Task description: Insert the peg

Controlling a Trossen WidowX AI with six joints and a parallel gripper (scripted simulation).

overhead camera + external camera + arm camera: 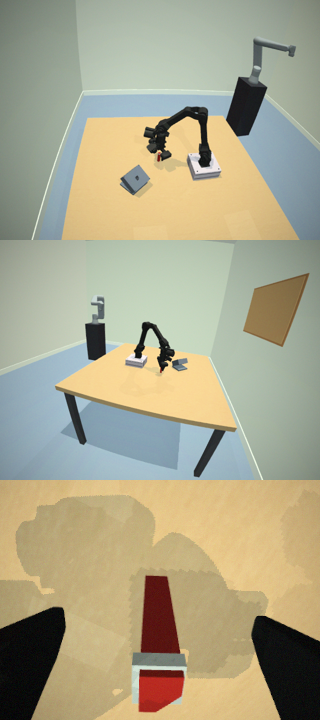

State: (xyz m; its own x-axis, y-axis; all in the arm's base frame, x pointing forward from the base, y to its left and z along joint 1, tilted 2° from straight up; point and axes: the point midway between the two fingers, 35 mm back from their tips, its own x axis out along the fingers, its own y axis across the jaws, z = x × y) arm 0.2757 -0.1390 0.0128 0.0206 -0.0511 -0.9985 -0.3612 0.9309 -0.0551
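Note:
The red peg stands upright on the table, with a light grey band near its top. In the wrist view its top has flat sides and one slanted corner. My gripper is open around the peg, one finger on each side, with a gap to both fingers. In the exterior view the fingers partly hide the peg. The blue-grey sloped panel stands apart from the peg, with a small dark hole in its face; the hole's exact shape is too small to tell.
The arm's white base block stands on the table, to the right of the peg in the top view. A grey robot arm on a black pedestal stands off the table.

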